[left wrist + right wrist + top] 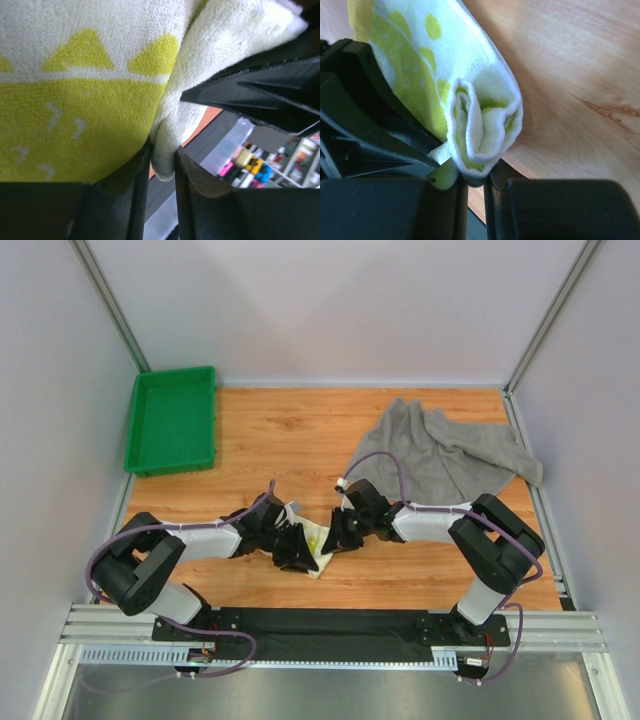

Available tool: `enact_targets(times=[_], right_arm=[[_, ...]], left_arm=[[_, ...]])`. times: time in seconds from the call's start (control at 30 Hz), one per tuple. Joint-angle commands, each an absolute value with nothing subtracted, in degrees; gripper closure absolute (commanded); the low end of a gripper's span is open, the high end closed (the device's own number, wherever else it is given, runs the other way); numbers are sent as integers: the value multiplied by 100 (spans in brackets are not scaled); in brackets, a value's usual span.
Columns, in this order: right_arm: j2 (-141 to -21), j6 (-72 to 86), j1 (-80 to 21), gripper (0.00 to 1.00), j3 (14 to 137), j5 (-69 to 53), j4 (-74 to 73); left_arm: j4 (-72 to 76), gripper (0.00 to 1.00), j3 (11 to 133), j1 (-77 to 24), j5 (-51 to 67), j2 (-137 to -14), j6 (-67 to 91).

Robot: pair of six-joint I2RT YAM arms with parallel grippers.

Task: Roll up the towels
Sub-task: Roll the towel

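The small white-yellow towel (319,539) with a green-yellow print lies bunched near the table's front edge, between my two grippers. My left gripper (296,551) comes at it from the left. In the left wrist view the jaws (162,152) pinch a white fold of this towel (75,100). My right gripper (341,533) comes from the right. In the right wrist view its narrow jaws (475,177) clamp the lower edge of the towel's rolled end (480,115). The large grey towel (440,455) lies crumpled at the back right, touched by neither gripper.
A green tray (172,425) stands at the back left corner of the wooden table (280,440). White walls and metal frame posts close in the sides and back. A black base strip (330,623) runs along the near edge.
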State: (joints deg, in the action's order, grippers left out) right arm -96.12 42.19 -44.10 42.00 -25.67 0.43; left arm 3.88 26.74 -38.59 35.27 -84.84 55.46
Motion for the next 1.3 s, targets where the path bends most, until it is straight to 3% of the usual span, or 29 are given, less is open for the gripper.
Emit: enact_targets(times=[0.0, 0.03, 0.2, 0.4, 0.57, 1.0, 1.27], right_arm=[[-9607, 4175, -4421, 90, 4517, -2118, -525], [-9606, 4157, -4430, 91, 4552, -2075, -623], [-9571, 4113, -4561, 92, 4816, -1907, -1097], [-9615, 4148, -4702, 93, 5001, -1819, -1379], [-9677, 4210, -4728, 94, 5150, -1775, -1546], [-9729, 4236, -4728, 97, 5282, -1854, -1679], [-9756, 4219, -4755, 98, 5247, -1969, -1643]], left_arm=[[-753, 60, 3014, -3832, 3033, -8139, 4958], [-921, 51, 3058, -3849, 2832, -7999, 4887], [-2036, 33, 3576, -4095, 2032, -7515, 4509], [-2987, 36, 4455, -5131, 134, -6926, 4096], [-2918, 50, 4781, -5931, -614, -6960, 3850], [-2399, 50, 4728, -6600, -887, -8173, 4025], [-2418, 44, 4658, -6609, -1125, -8428, 3973]])
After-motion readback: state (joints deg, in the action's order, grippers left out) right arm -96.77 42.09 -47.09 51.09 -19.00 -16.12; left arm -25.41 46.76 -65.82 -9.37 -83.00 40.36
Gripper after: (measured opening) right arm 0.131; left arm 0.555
